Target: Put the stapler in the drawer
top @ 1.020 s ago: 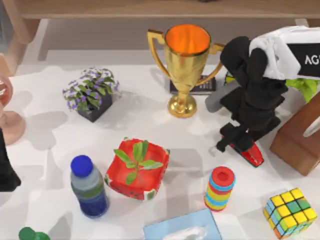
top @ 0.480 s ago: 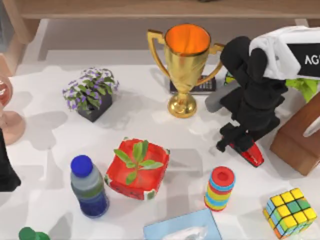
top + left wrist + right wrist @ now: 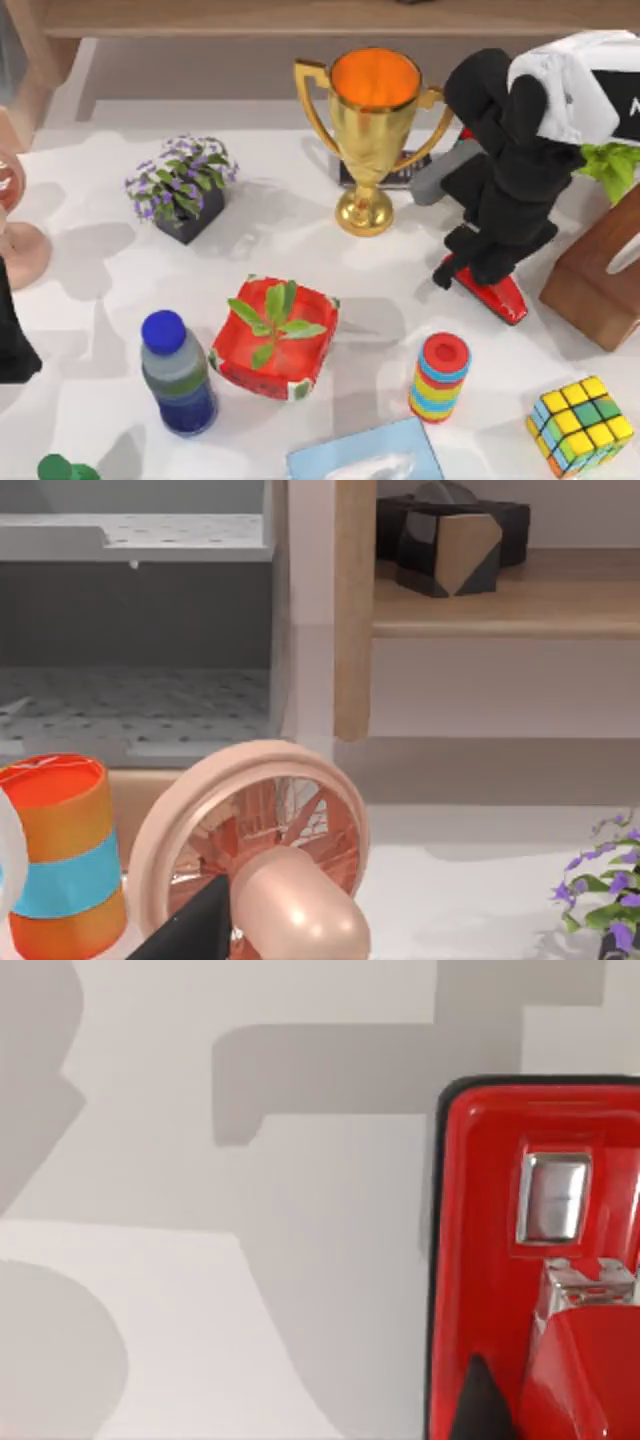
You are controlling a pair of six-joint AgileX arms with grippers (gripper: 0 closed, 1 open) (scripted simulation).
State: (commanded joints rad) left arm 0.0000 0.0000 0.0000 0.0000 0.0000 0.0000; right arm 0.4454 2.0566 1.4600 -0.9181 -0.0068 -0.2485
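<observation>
The red stapler (image 3: 497, 298) is at the table's right side, between the gold trophy and the brown wooden box. My right gripper (image 3: 468, 272) is down over its left end and appears shut on it. In the right wrist view the stapler (image 3: 540, 1260) sits very close, with its silver metal part showing and a dark fingertip (image 3: 480, 1405) against it. My left arm (image 3: 10, 340) is parked at the table's far left edge. A grey open compartment (image 3: 130, 630) appears in the left wrist view; I cannot tell whether it is the drawer.
Gold trophy (image 3: 372, 130) stands left of the right arm, and the brown wooden box (image 3: 600, 275) is to its right. Striped ring stack (image 3: 440, 375), Rubik's cube (image 3: 580, 425), red planter (image 3: 275, 340), blue bottle (image 3: 178, 375), flower pot (image 3: 183, 185) and pink fan (image 3: 255, 840) stand around.
My right arm has shifted slightly up and to the right, and the stapler has moved with it, now showing more of its length.
</observation>
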